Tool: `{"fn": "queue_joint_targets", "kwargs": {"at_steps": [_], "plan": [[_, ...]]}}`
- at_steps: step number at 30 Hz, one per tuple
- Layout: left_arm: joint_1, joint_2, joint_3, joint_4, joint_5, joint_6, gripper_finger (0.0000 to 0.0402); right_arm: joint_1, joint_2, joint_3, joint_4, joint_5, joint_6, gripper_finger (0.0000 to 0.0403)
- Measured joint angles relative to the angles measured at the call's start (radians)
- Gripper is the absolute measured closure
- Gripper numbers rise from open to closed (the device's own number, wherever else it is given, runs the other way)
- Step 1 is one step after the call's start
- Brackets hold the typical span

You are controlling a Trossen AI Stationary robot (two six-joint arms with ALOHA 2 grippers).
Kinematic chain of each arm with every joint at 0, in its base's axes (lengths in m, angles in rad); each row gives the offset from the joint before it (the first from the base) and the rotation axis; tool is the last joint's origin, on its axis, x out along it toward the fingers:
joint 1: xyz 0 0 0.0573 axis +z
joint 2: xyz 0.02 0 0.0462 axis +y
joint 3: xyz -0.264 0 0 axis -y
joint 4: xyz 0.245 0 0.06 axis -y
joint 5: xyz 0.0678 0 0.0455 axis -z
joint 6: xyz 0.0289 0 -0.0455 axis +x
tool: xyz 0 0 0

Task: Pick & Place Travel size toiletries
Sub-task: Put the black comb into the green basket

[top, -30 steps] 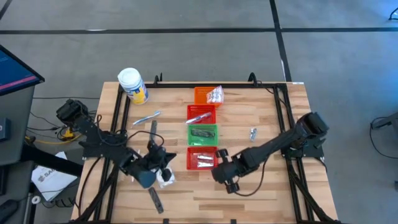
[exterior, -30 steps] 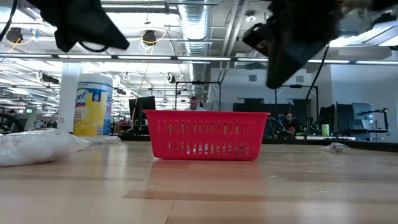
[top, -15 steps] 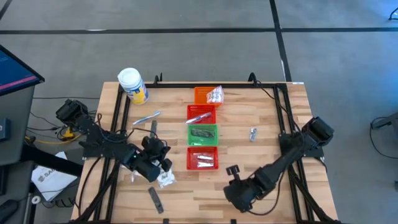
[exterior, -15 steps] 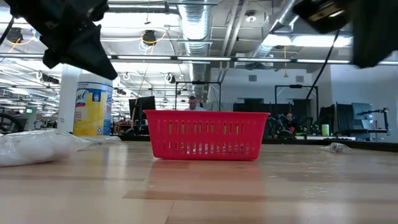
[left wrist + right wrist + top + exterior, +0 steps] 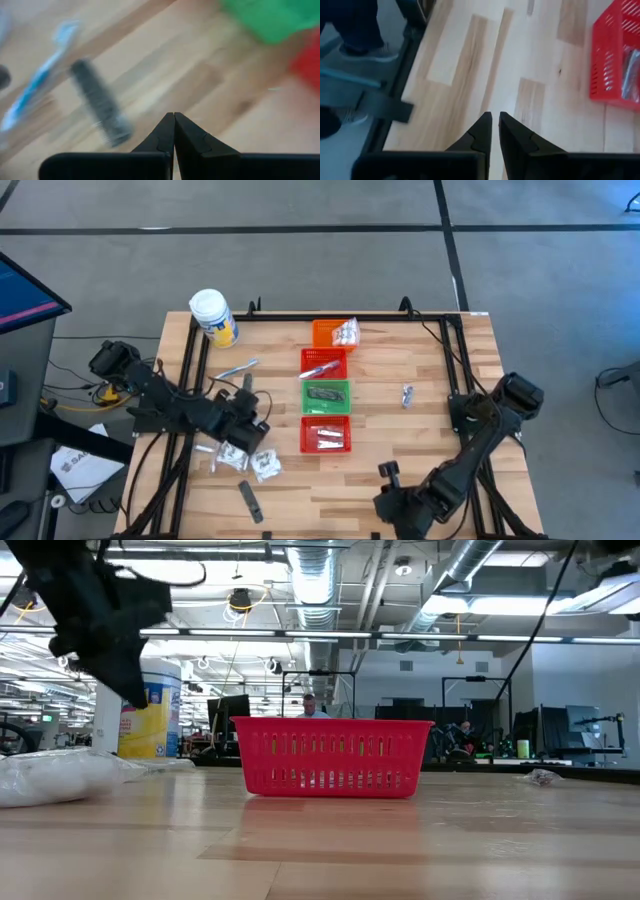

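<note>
Nearby, left tool (image 5: 243, 402) pinched together beside the sachets (image 5: 262, 466); right tool (image 5: 492, 131) slightly apart, near table edge (image 5: 330, 533)

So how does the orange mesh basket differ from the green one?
The small orange mesh basket stands at the row's end; the small green mesh basket stands inside the row. The orange one holds clear sachets with white contents, spilling over one rim; the green one holds dark items, all inside it. Both are rectangular and upright.
</note>
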Motion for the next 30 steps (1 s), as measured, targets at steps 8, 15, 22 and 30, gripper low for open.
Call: {"fn": "queue_joint_targets", "kwargs": {"at_steps": [8, 15, 22, 30], "plan": [[0.130, 0.000, 0.000, -0.114, 0.009, 0.001, 0.0402, 0.062, 0.000, 0.000, 0.154, 0.046, -0.008, 0.0381], [0.292, 0.000, -0.001, -0.118, 0.096, 0.099, 0.0402, 0.071, 0.001, -0.136, 0.516, -0.099, -0.061, 0.0395], [0.378, 0.000, -0.001, -0.096, 0.163, 0.207, 0.0402, 0.017, 0.001, -0.326, 0.976, -0.331, -0.050, 0.0398], [0.410, 0.062, -0.010, -0.072, 0.263, 0.243, 0.0402, 0.046, 0.001, -0.370, 1.161, -0.405, -0.153, 0.0398]]}}
